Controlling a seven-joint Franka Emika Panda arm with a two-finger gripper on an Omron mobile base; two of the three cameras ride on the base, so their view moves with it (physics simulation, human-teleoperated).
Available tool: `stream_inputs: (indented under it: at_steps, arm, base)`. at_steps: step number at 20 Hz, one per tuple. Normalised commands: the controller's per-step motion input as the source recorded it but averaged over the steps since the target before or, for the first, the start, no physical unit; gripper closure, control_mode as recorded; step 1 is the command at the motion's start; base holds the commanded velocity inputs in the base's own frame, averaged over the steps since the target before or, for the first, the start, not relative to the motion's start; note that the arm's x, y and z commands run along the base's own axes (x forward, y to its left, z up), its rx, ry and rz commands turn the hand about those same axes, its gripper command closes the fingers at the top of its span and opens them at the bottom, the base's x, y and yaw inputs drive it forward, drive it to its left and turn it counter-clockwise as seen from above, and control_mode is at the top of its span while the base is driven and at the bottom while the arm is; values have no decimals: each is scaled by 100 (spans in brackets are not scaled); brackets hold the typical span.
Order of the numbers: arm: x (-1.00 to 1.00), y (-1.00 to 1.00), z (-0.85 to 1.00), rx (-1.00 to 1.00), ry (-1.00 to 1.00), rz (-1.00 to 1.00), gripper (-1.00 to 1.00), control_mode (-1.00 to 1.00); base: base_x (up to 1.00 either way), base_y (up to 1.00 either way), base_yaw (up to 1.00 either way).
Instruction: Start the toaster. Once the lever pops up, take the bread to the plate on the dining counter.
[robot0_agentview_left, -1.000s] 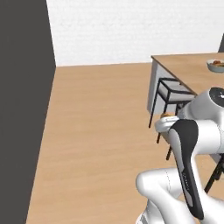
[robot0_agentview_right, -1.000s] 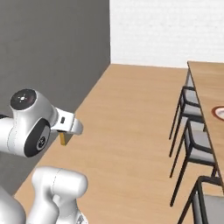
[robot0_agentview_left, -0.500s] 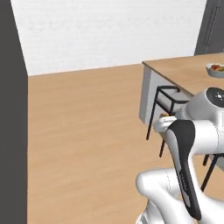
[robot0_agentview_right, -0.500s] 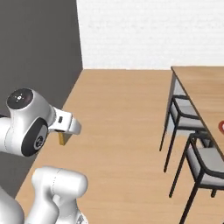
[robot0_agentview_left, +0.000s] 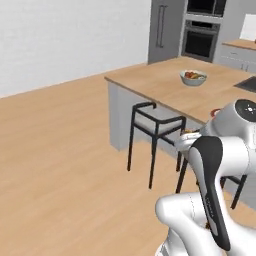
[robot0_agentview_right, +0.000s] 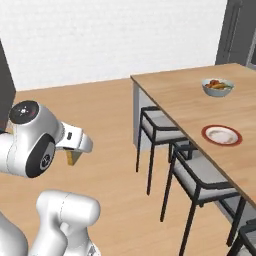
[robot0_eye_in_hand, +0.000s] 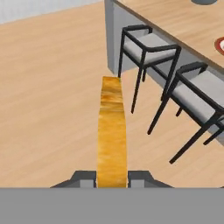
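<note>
hand view is showing the bread (robot0_eye_in_hand: 112, 131) edge-on, rising straight up from between the two fingertips, so the pincer (robot0_eye_in_hand: 112, 177) is pinching the slice by its lower edge. holding it on its thin edge like this is probably how it came out of a slot, and it is keeping the slice clear of the arm while the base is travelling. in the right base view the bread (robot0_agentview_right: 73, 156) is hanging as a small tan wedge under the white hand, out over bare wooden floor, well apart from the plate (robot0_agentview_right: 221, 134).

the plate is lying flat on the dining surface (robot0_agentview_right: 185, 95), near its stool-side edge, with a bowl of fruit (robot0_agentview_right: 217, 87) farther along the same top. dark-framed stools (robot0_agentview_right: 159, 131) are tucked in below, between the robot and the plate.

the arm is staying folded in tight, elbow high and hand held low beside the body, not reaching. the carry looks well under way, with the set-down not yet begun.
</note>
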Motion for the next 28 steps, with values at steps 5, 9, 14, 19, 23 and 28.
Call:
stream_inputs:
  at_steps: [5,9,14,19,23,28]
  arm:
    - [0,0,0,0,0,0,100,100]
    - [0,0,0,0,0,0,100,100]
    - [0,0,0,0,0,0,100,100]
    - [0,0,0,0,0,0,100,100]
    - [0,0,0,0,0,0,100,100]
    - [0,0,0,0,0,0,100,100]
  base:
    - [32,45,-69]
    - [42,52,-67]
    - [43,60,-66]
    - [45,63,-66]
    - [50,62,-64]
    - [64,47,-56]
